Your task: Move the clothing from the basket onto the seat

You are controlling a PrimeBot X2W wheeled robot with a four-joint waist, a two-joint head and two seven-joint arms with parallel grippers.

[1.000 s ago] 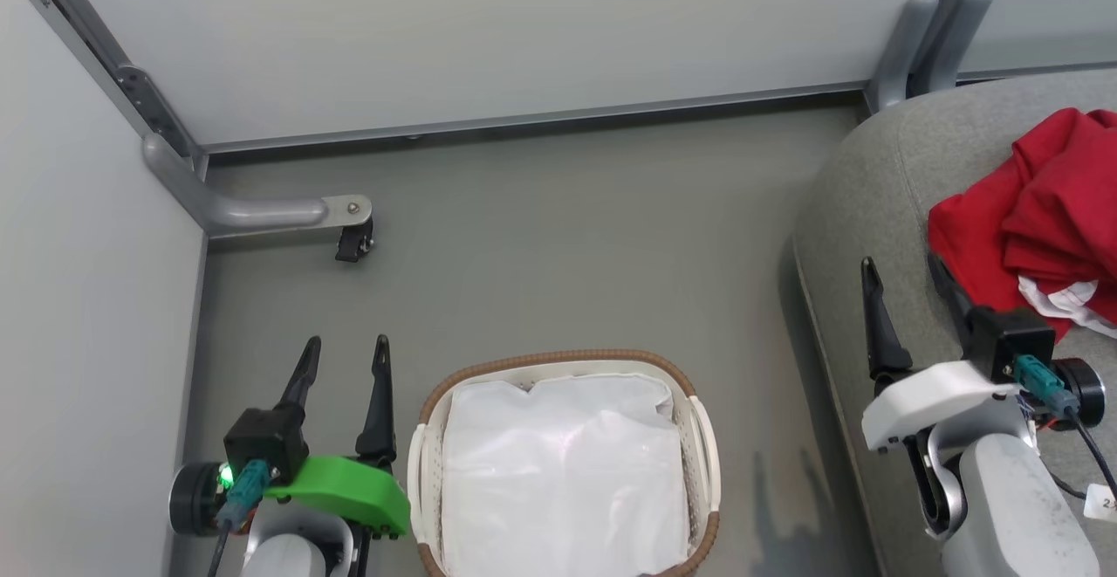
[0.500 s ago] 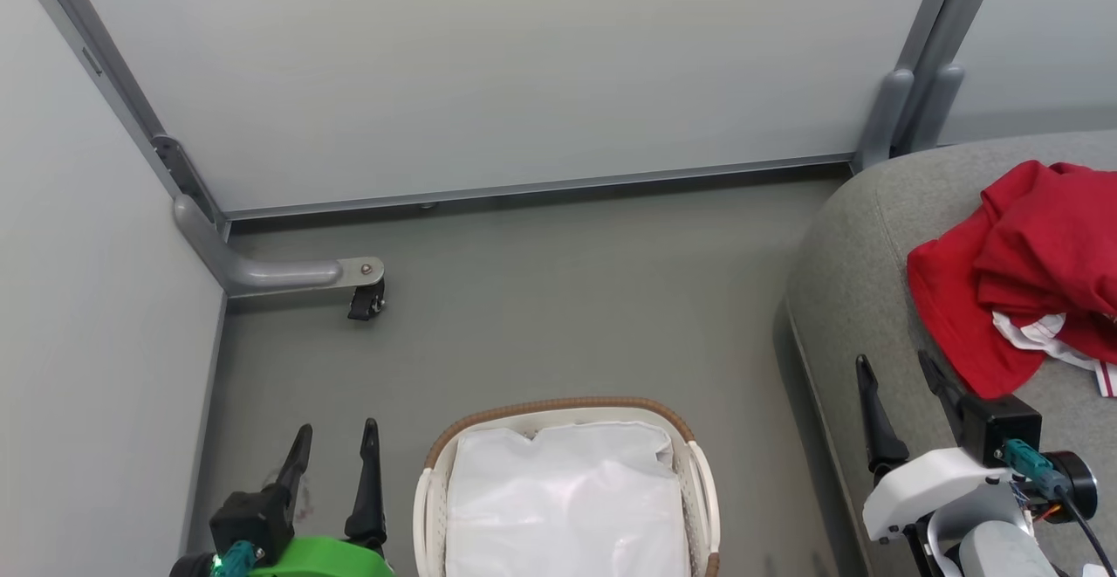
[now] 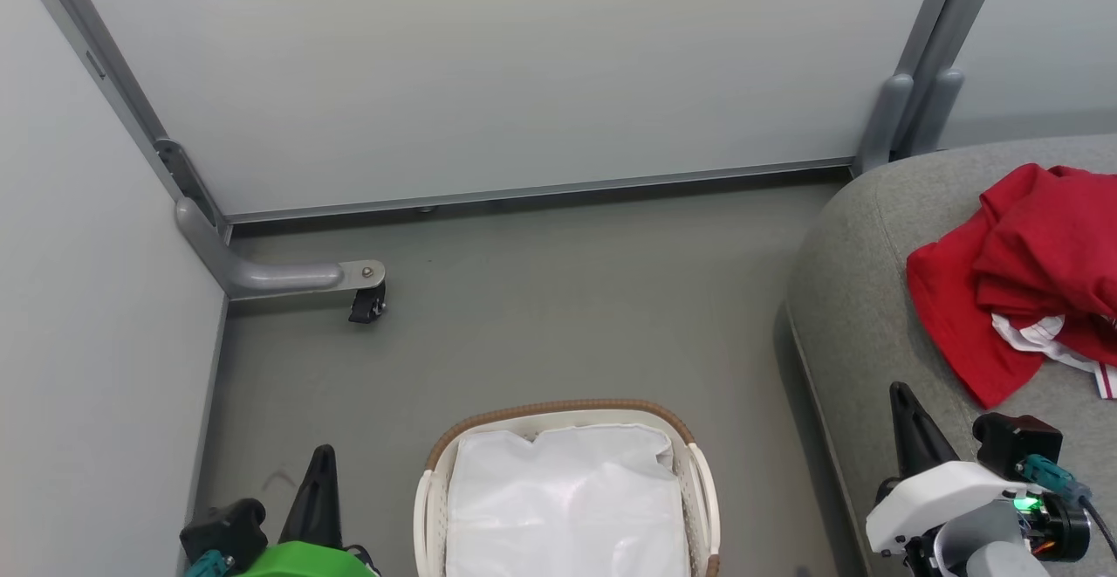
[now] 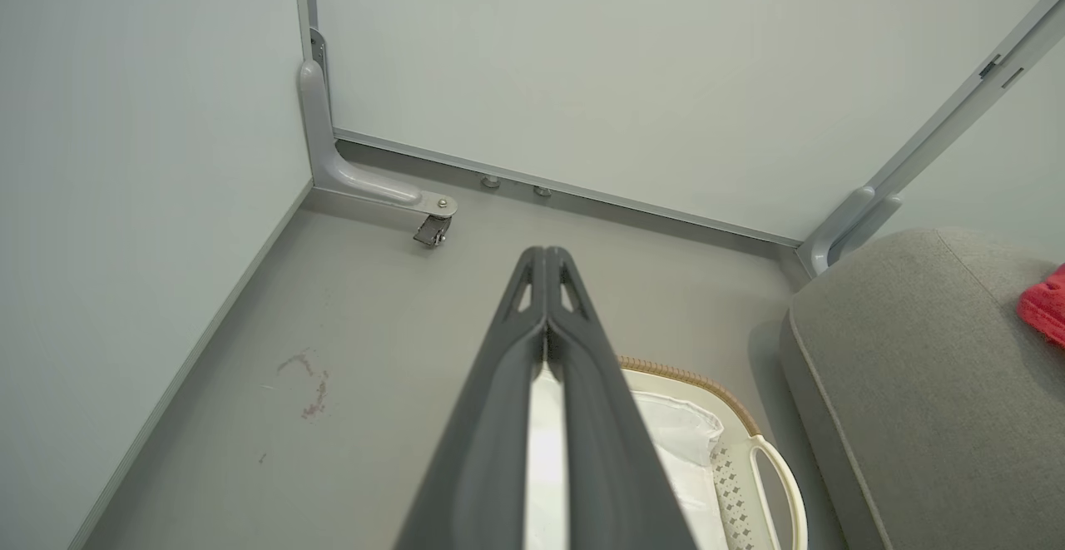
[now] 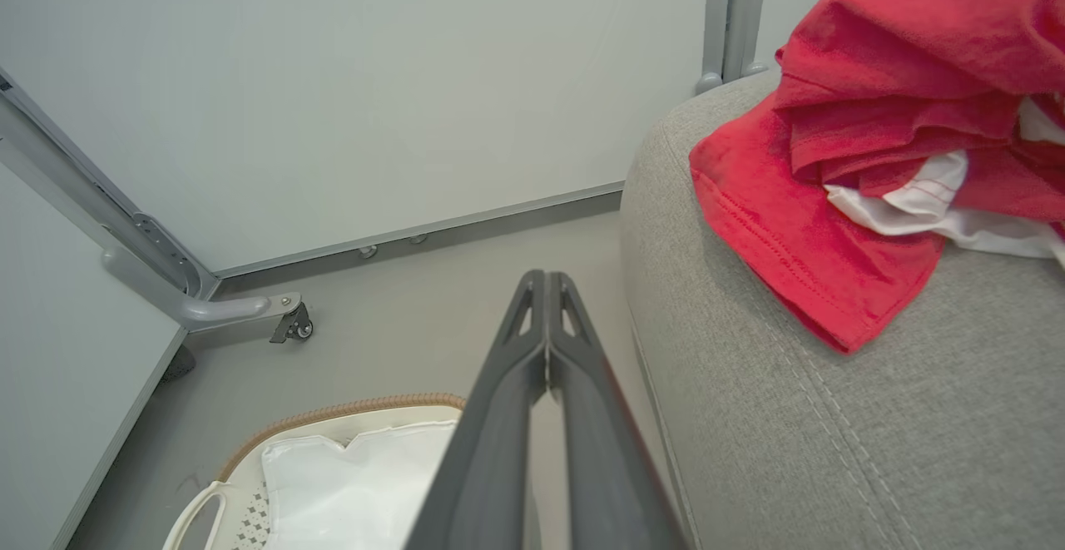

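The red clothing (image 3: 1021, 271) lies bunched on the grey seat (image 3: 860, 298) at the right, with a white striped panel showing at its lower edge. In the right wrist view the clothing (image 5: 865, 109) rests on the seat (image 5: 832, 433) just right of my fingers. The basket (image 3: 558, 409) stands on the floor at bottom centre, and only its white liner (image 3: 567, 498) shows inside. My left gripper (image 3: 323, 456) sits left of the basket, shut on nothing (image 4: 545, 255). My right gripper (image 3: 899, 392) hovers over the seat near its left edge, also shut and empty (image 5: 545, 279).
Pale partition walls close off the back and left. A grey metal foot with a black caster (image 3: 366, 305) juts from the left corner onto the grey floor (image 3: 567, 298). Another upright post (image 3: 907, 114) stands behind the seat.
Both grippers have gone from open to shut and dropped lower in the head view. The camera tilted up early on, shifting the whole picture down.
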